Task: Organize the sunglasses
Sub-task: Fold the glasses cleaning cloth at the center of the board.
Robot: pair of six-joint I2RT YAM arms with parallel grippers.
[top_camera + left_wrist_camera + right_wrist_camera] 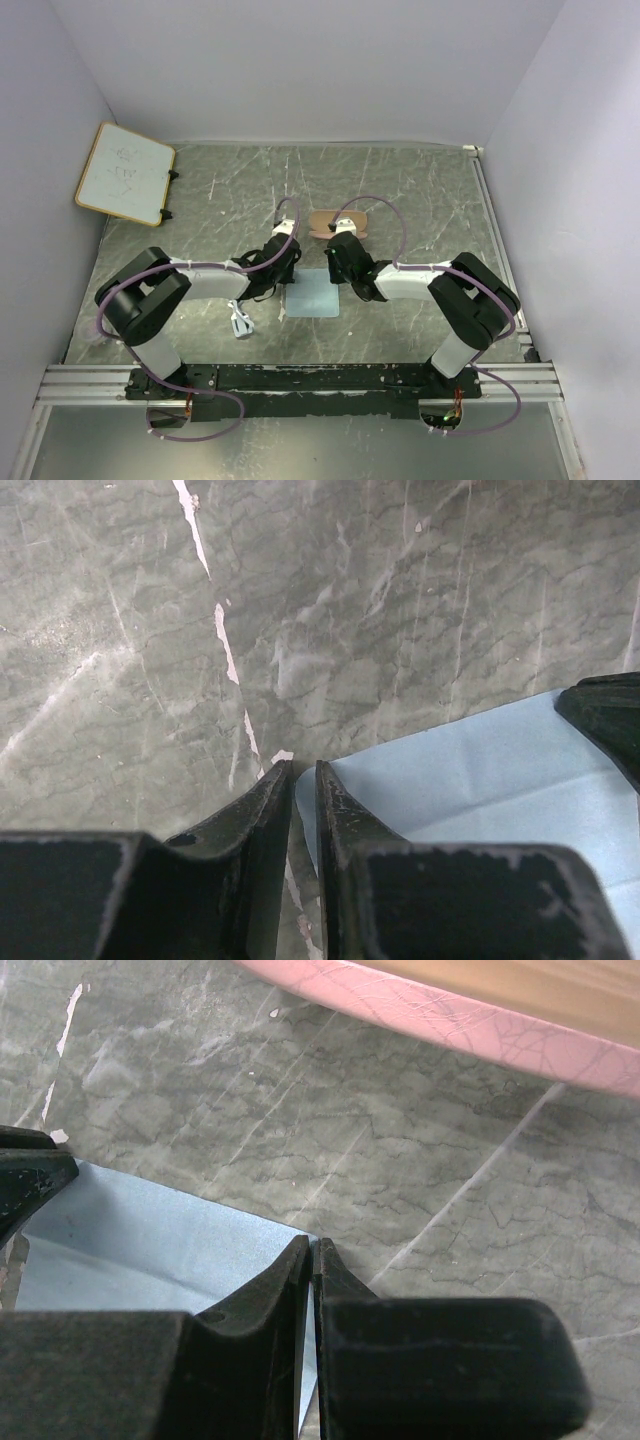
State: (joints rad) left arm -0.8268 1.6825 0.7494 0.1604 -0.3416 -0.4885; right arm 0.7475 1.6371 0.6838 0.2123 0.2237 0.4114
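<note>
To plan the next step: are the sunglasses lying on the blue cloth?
No, the sunglasses lie apart from the cloth, to its left.

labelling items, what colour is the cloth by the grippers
The cloth is plain light blue, best in left wrist view.

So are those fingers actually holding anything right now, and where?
The right fingers pinch the blue cloth at one far corner. The left fingers straddle its other far corner, nearly closed; whether they grip it yet cannot be told.

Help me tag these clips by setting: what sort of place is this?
Likely a robot lab test cell: white walls box in a marble-look table, two arms bolted at its near edge, a whiteboard beside.
</note>
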